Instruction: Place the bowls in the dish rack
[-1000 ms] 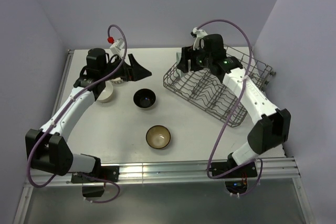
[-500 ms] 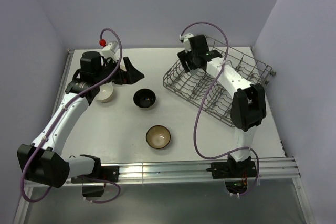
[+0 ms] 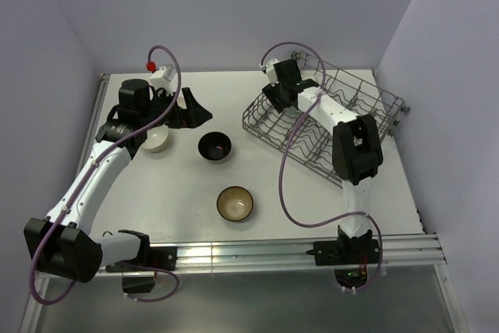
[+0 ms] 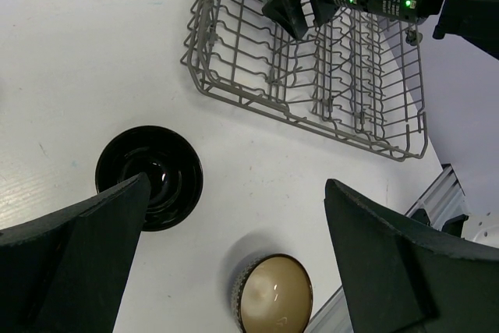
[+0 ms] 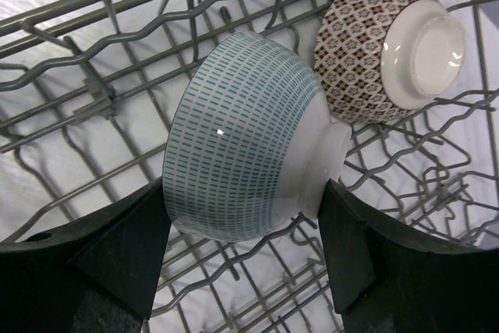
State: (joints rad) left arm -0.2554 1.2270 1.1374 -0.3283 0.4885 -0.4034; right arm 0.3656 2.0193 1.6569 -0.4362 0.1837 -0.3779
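Glossy ceramic teal bowl (image 5: 242,138); grey metal-wire rack (image 4: 257,76); matt white table (image 3: 171,193).

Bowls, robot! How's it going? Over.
Right gripper shut on teal bowl at rack. Left gripper open, empty. Black bowl, brown bowl, cream bowl on table. Red patterned bowl right beside teal bowl.

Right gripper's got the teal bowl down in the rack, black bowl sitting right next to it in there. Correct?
Not quite. The right wrist view shows the red-white lattice bowl, not the black one, beside the teal bowl in the dish rack. The black bowl sits on the table. The right gripper does hold the teal bowl.
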